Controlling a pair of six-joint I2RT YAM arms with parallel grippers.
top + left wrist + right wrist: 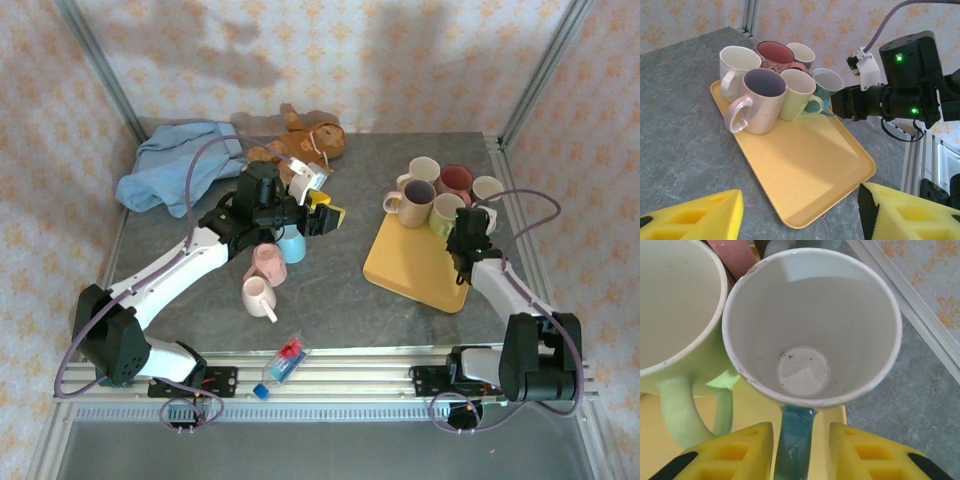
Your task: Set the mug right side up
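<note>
Upright at the right edge of the yellow tray [805, 165]: light blue mug [810, 325], white inside, mouth up, a few dark specks on its bottom. Blue handle turned toward the right pincer [801, 435] and set between its two yellow fingers [730, 455], with a narrow gap on either side; pincer slightly parted, gripping nothing. Close against the mug's left side, a pale green mug [675, 315], likewise upright.

Grouped with these at one end of the tray: a lilac mug [762, 97], a white mug [737, 65], a dark pink mug [775, 54] and a smaller white mug [801, 52], all mouth up.

Left pincer [325, 217] above the middle of the grey worktop [350, 300], well apart from the tray, spread wide with nothing inside. Just below it in the top view, a second light blue mug [291, 245] touching a pink mug [267, 262], and another pale pink mug [258, 293] nearer the arm bases; orientation of these three hard to tell. At the far left of the worktop, a crumpled blue cloth [170, 170], and beside it a brown teddy bear [305, 145]. On the near rail, a small clear packet [288, 358] with red contents.
</note>
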